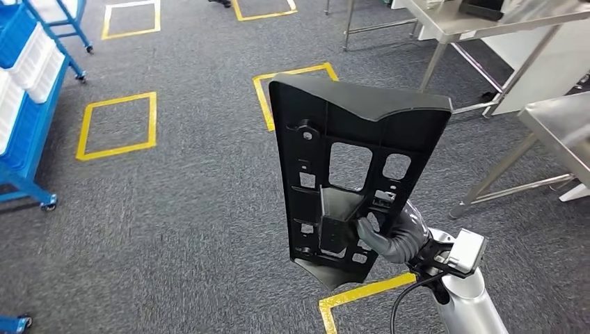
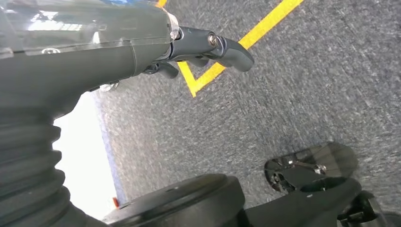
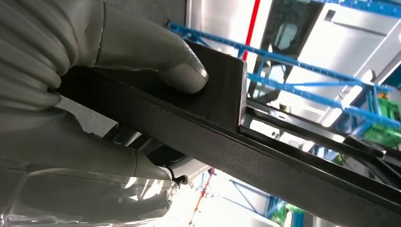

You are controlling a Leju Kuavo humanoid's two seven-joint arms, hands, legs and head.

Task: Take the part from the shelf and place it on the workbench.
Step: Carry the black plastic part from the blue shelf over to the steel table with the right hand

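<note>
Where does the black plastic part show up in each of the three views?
Head view: black part upright, centre, gripped low by the right robot hand.
Right wrist view: its edge crosses the picture, thumb pressing on it.
Left wrist view: not in it.
Shared landmark: the right robot hand.

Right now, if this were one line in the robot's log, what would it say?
stage: carrying | right hand: grips black part upright above carpet | left hand: holds nothing, hangs over floor | workbench: ahead right, part not yet placed
</note>
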